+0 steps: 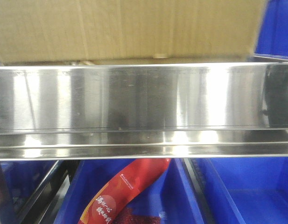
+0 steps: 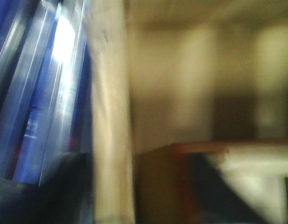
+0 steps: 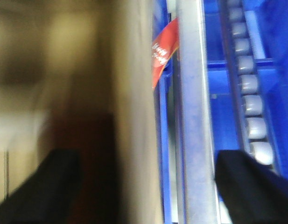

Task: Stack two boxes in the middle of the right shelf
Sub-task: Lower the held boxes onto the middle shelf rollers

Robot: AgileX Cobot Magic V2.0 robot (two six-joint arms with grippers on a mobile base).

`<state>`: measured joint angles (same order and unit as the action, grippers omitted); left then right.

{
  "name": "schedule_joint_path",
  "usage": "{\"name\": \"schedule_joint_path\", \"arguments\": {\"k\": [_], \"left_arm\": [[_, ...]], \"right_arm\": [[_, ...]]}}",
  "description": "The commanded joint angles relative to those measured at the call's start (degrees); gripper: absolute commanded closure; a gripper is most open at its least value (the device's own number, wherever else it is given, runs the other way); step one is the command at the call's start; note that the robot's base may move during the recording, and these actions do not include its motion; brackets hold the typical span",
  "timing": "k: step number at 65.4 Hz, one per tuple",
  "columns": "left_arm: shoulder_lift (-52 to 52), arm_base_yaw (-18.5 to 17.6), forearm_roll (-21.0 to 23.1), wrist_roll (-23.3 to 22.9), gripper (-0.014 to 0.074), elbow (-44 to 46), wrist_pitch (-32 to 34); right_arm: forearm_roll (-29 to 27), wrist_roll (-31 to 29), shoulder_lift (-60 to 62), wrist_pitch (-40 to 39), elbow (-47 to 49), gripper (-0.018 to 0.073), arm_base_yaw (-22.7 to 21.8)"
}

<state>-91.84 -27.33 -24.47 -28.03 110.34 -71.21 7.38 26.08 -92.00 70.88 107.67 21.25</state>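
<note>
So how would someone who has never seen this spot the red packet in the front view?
Find the wide shiny steel shelf rim crossing the whole front view, with a brown cardboard box above it. Directly below the rim, in the blue bin left of centre, a long curved red packet lies slanted. It is the brighter red thing there, printed with white lettering.

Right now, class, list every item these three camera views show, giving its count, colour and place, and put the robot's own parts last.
cardboard box: one, brown, on the steel tier behind its rim.
steel shelf rim: one, shiny silver, across the front view.
blue bins: at least two, blue, below the rim; more blue behind the box at upper right.
red packet: one, red with white print, in the lower left bin.
rollers: a row, grey, beside a blue bin in the right wrist view.
right gripper fingers: two, black, spread wide around the box edge.
</note>
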Motion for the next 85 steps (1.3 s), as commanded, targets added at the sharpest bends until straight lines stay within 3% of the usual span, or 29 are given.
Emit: {"name": "schedule_joint_path", "arguments": {"k": [1,13,20,27,33,35,43,55,66,75,85], "left_arm": [[1.1,-0.3,0.8,-0.1,0.0038,1.5,1.2],[3.4,-0.3,0.7,-0.1,0.0097,3.9,1.2],[5.7,-0.3,0.7,-0.1,0.0244,3.8,1.2],[8.1,-0.3,1.4,-0.1,0.0502,2.4,1.2],[11.3,-0.3,1.4,-0.2,0.0704,-2.1,1.2],[12.6,-0.3,1.4,-0.3,0.0706,-4.1,1.2],[19.9,-0.3,2.4,-0.3,0.0706,-15.7,13.4],[31.1,-0.3,5.8,-0.3,0.0706,-35.9,33.5],[40.7,-0.3,11.1,-0.4,0.0706,-53.6,47.4],[47.5,-0.3,13.1,-0.5,0.0706,-64.0,53.9],[54.8,-0.3,12.6,-0.5,0.0708,-70.5,53.2]], "right_arm": [[-0.6,-0.3,1.4,-0.9,0.3,0.0053,0.1],[-0.6,-1.4,5.1,-2.4,0.3,0.0058,0.1],[-0.2,-3.9,7.4,-2.7,0.3,0.0142,0.1],[0.5,-8.2,9.4,-2.8,0.2,0.0397,0.1],[2.7,-8.7,10.9,-3.9,-0.6,0.0719,0.1],[3.3,-8.7,11.5,-4.8,-1.1,0.072,0.1],[4.5,-8.7,15.0,-11.7,-6.8,0.072,0.1],[4.5,-8.4,23.2,-26.1,-24.8,0.072,0.1],[4.5,-0.9,33.2,-43.5,-45.5,0.072,-2.9],[4.5,-0.5,41.1,-54.5,-58.6,0.072,-5.0],[4.8,-1.1,49.1,-56.3,-68.6,0.072,-5.0]]}}
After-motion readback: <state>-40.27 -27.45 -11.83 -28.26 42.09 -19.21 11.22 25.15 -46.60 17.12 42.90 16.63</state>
